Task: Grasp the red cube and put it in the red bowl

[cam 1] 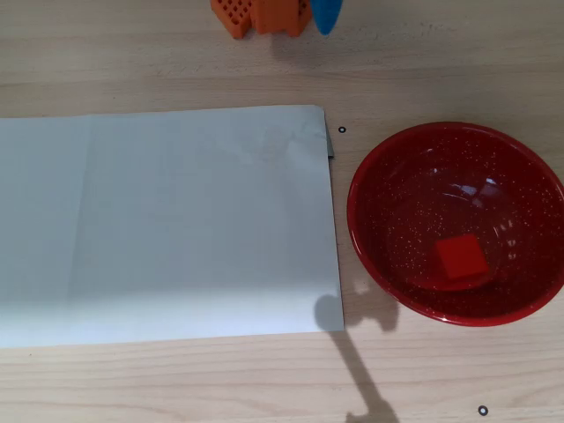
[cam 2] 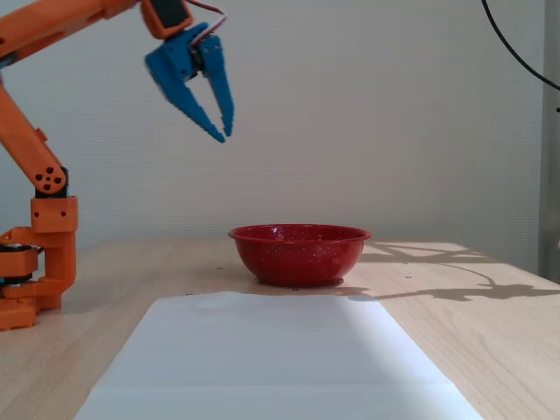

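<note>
The red cube [cam 1: 460, 256] is seen in the overhead view lying on the inner floor of the red bowl [cam 1: 370, 167], a little toward the lower side of the basin and apart from the rim. In the fixed view the cube is hidden by the bowl's wall [cam 2: 298, 258], so its place can be read from above only. The gripper [cam 2: 223, 131] is held high in the air, well above and to the left of the bowl in the fixed view, and nothing is carried in it; its blue fingers [cam 2: 182, 92] converge until the tips almost meet, with only a narrow gap higher up. A sheet of white paper [cam 1: 167, 225] lies bare on the wooden table [cam 1: 176, 379], just beside the bowl. The task is judged to be done: the cube has been placed and released, and at most a retreat of the arm [cam 2: 39, 140] to rest may be left.
</note>
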